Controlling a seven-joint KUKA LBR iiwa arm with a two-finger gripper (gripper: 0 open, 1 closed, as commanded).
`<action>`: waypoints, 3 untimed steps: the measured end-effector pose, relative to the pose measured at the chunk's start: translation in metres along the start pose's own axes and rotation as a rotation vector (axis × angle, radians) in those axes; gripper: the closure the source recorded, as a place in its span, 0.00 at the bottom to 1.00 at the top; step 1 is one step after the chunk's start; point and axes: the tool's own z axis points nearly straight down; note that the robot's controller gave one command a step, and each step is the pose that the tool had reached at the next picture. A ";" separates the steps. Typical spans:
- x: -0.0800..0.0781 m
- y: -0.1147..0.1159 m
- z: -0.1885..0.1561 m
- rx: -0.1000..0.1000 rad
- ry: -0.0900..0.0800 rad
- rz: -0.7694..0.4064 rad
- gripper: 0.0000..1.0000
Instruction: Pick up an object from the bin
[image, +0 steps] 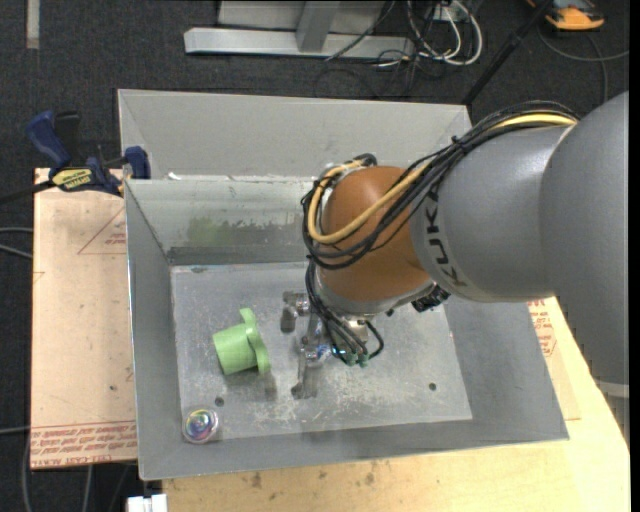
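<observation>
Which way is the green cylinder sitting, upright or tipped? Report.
Tipped: the green cylinder lies on its side, round end facing sideways.

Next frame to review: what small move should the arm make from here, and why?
Probably a short shift toward the view's left, bringing the hand over the green plastic cylinder. The hand hangs over bare floor of the bin just right of it, fingers apart with nothing between them. The small shiny round piece lies farther off, near the front left corner.
</observation>
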 end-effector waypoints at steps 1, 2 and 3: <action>-0.028 0.053 0.067 -0.001 -0.008 -0.242 0.00; -0.029 0.052 0.066 -0.001 -0.010 -0.240 1.00; -0.052 0.036 -0.084 -0.001 -0.019 -0.236 1.00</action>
